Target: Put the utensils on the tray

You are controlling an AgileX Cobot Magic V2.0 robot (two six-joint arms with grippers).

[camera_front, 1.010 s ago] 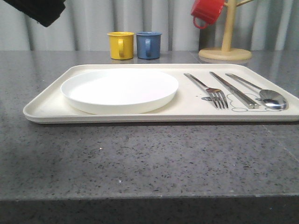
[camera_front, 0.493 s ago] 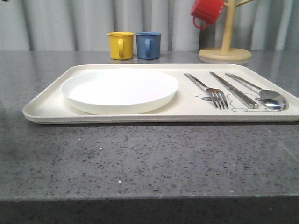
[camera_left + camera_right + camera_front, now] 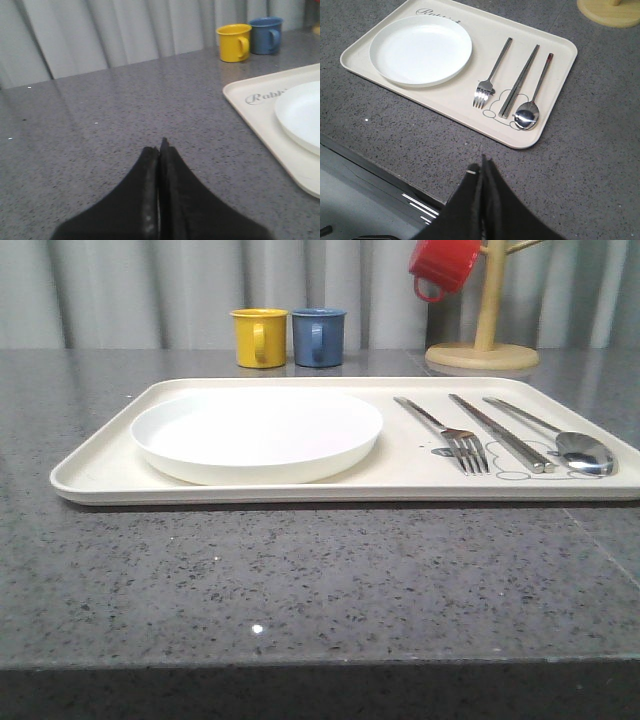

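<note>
The tray (image 3: pixel 100 472) is a large cream rectangle with rounded corners, a low raised rim, script lettering and a line-drawn rabbit. It lies flat. The round, shallow white plate (image 3: pixel 256 433) sits upright on the tray's left part. The steel fork (image 3: pixel 448 434), flat chopstick-like piece (image 3: pixel 499 431) and spoon (image 3: pixel 570 442) lie side by side on its right part, roughly parallel, apart from one another.
</note>
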